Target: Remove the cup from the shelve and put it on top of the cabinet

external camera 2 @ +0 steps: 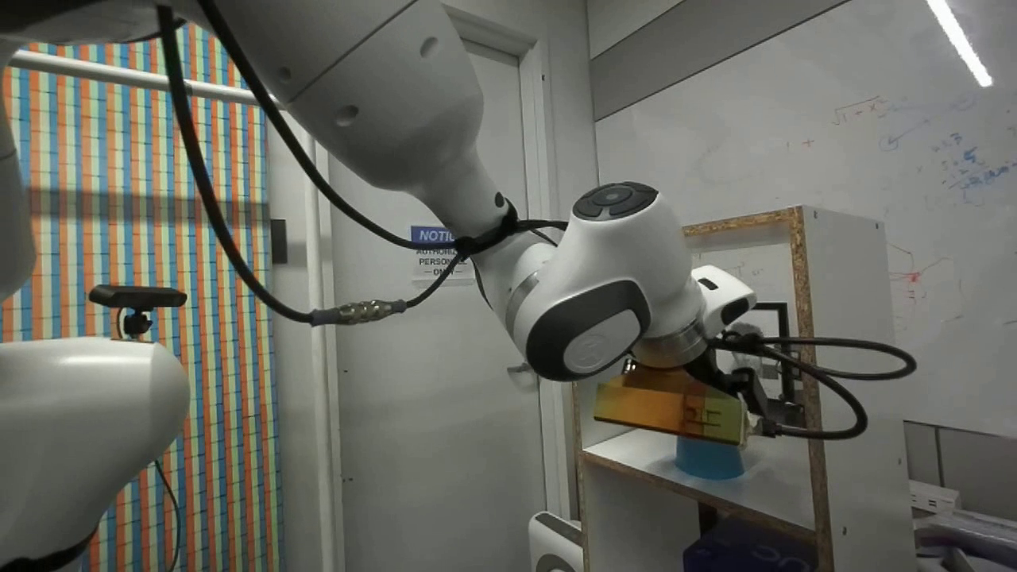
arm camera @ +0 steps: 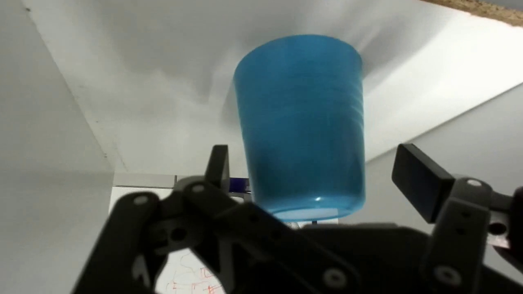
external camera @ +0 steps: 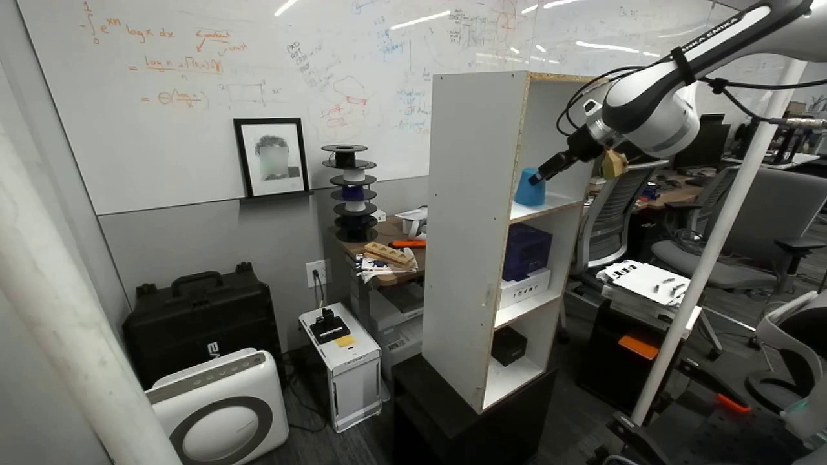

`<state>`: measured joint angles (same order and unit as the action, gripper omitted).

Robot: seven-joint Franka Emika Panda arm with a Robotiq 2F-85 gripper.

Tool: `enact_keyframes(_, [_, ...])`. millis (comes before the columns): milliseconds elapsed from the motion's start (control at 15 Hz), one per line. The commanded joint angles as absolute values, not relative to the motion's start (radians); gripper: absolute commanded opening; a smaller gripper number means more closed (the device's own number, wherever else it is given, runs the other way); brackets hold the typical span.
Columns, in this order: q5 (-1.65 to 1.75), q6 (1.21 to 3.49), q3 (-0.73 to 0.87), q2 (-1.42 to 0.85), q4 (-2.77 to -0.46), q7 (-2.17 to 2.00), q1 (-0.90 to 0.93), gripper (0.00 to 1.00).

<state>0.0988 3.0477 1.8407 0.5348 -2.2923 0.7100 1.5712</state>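
The light-blue cup [external camera: 530, 195] stands on the white shelf [external camera: 557, 202] in the top compartment of the tall white cabinet [external camera: 475, 213], wider end down. It also shows in an exterior view [external camera 2: 709, 461], partly hidden by the wrist, on the shelf [external camera 2: 783, 486] of the cabinet [external camera 2: 850, 334]. In the wrist view the cup [arm camera: 302, 114] fills the middle. My gripper [arm camera: 320, 171] is open, one finger on each side of the cup, with a gap visible on both sides. In an exterior view the gripper [external camera: 537, 177] reaches in from the open front, tilted downward, at the cup's upper part.
A dark blue-purple box [external camera: 526, 250] on a white box [external camera: 524, 289] fills the compartment below. A black box [external camera: 508, 345] lies in the bottom one. The cabinet's chipboard top edge [external camera 2: 739, 222] and side walls frame the compartment. A yellow-orange block [external camera 2: 671, 409] hangs on my wrist.
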Motion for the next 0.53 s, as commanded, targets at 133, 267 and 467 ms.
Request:
enact_keyframes(133, [0.21, 3.177, 1.924, 0.566, -2.264, 0.632, 1.66, 0.74])
enact_keyframes(267, [0.231, 3.207, 1.957, 0.556, -2.265, 0.613, 1.681, 0.58])
enact_keyframes(467, [0.246, 3.216, 1.944, 0.548, -2.279, 0.587, 1.659, 0.45])
